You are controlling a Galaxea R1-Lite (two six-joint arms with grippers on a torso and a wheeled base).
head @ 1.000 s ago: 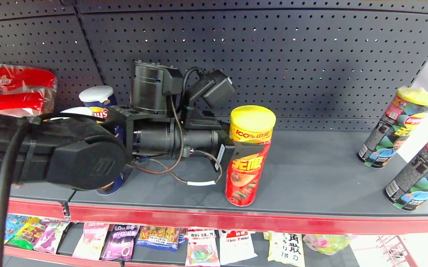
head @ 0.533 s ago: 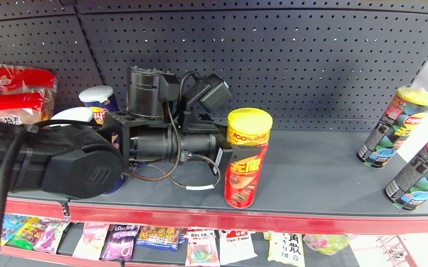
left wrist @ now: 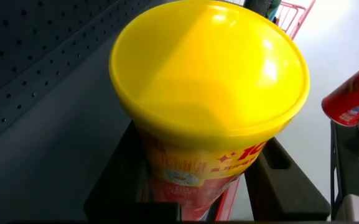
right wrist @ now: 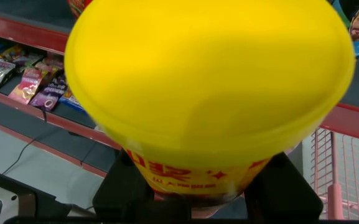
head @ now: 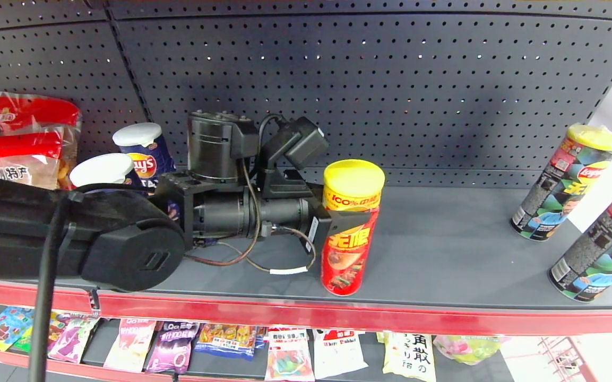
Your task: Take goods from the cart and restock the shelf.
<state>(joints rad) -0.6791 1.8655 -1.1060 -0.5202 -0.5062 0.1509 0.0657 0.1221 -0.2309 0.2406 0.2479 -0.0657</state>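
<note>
Clamped left pincer (head: 344, 223) on upper body of red cardboard snack tube with yellow plastic lid (head: 349, 254), upright near front lip of grey metal shelf (head: 444, 254). Clamped right pincer (right wrist: 198, 199) on second identical tube (right wrist: 210, 81), off that shelf. Looked light, slick, crushable; judged a gentle body grip below the lid best.

Left arm (head: 125, 249) matte black, cylindrical joints, boxy wrist camera (head: 300, 140). Thick black cable (head: 45, 297) alongside; thin brown wires (head: 242, 257), white tag (head: 288, 270).
</note>
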